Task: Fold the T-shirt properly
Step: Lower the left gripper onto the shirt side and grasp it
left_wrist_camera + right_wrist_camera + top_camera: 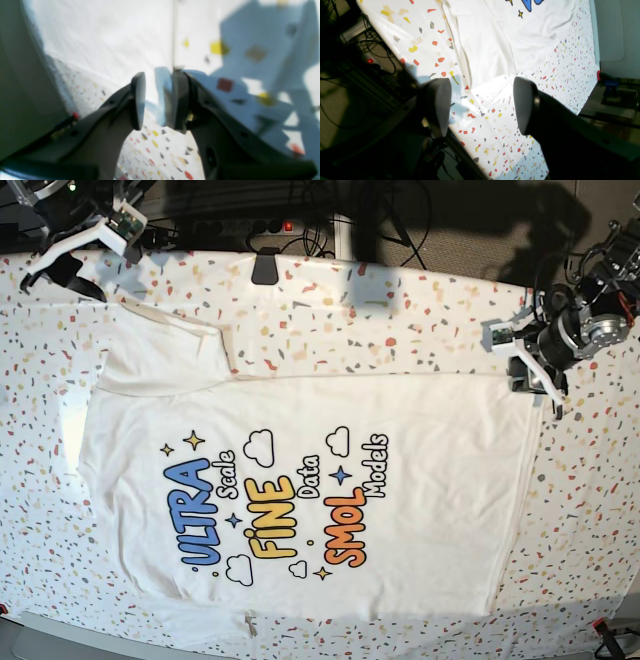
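While the large white cotton T-shirt (300, 480) with its blue, yellow and orange front print lies flat and face-up across the flecked white tabletop (420, 310), I judge it light, limp and apt to wrinkle, best pinched through both layers at a hem corner or shoulder seam. My left hand (156, 100) hovers at the hem edge with a narrow gap between its fingers, holding nothing I can see. My right hand (482, 107) hangs spread wide and empty near the sleeve side, above the tabletop's edge. Bare tabletop rings the shirt, roomiest beyond the hem; one long side runs close to the far edge.
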Action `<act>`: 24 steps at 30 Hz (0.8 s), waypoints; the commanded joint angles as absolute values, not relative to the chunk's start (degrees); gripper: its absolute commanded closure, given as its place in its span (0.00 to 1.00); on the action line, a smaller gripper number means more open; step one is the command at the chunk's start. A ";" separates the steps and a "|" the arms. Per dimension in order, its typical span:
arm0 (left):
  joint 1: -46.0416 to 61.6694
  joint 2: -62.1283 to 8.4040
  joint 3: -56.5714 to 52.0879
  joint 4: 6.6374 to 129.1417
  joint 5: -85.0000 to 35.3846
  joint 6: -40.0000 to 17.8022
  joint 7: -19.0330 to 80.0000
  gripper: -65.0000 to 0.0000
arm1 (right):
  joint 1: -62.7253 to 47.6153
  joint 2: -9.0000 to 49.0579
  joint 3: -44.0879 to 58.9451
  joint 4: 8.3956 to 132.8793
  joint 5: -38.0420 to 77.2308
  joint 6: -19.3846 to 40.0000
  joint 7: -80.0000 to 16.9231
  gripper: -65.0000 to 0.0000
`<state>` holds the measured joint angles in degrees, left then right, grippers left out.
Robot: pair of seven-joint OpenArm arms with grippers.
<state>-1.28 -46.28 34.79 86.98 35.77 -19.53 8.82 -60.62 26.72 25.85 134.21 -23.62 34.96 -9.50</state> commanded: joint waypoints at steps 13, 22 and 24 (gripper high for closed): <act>-6.68 -48.97 42.92 81.71 36.01 -19.49 14.98 0.72 | -61.10 27.16 26.24 135.00 -23.11 34.22 -9.04 0.40; -6.66 -47.51 42.89 81.73 35.40 -19.46 15.00 1.00 | -58.11 27.16 26.24 134.08 -18.63 34.30 -9.02 0.40; -6.68 -47.46 42.89 81.76 35.40 -19.46 15.00 1.00 | -56.55 27.16 26.24 132.22 -18.61 34.26 -8.97 0.40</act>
